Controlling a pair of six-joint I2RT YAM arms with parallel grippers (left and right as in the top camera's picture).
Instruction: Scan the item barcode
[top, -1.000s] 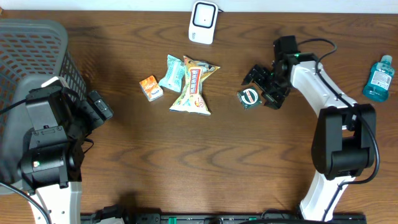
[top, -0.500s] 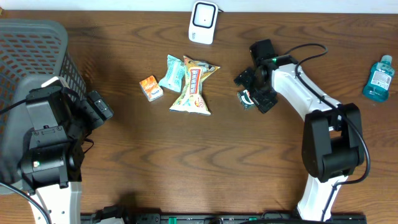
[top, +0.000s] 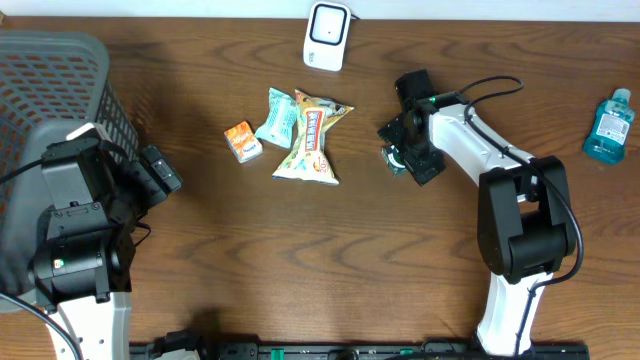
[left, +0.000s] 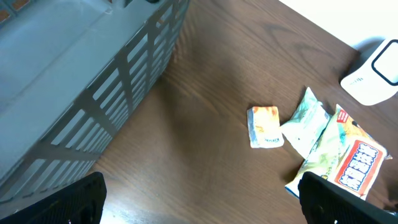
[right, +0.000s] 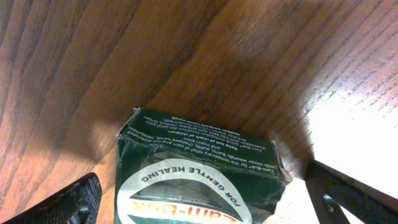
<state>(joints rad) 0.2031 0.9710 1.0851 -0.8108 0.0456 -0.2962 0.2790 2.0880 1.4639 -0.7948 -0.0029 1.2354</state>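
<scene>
right arm shifted left over green box reading "for gentle healing"; both jaws released

You look at a worktop of dark wood, its grain plain to see. Its smooth sheen throws back a bright glare beside the box. The box is printed green card with a satin finish, its edges scuffed and frayed pale. The basket is matt grey plastic with slotted walls. The snack packet is crinkled, glossy film. The scanner is smooth white plastic with a dark-rimmed pale face. The bottle is clear, blue-tinted plastic. The right arm has a glossy white shell and matt black joints.
</scene>
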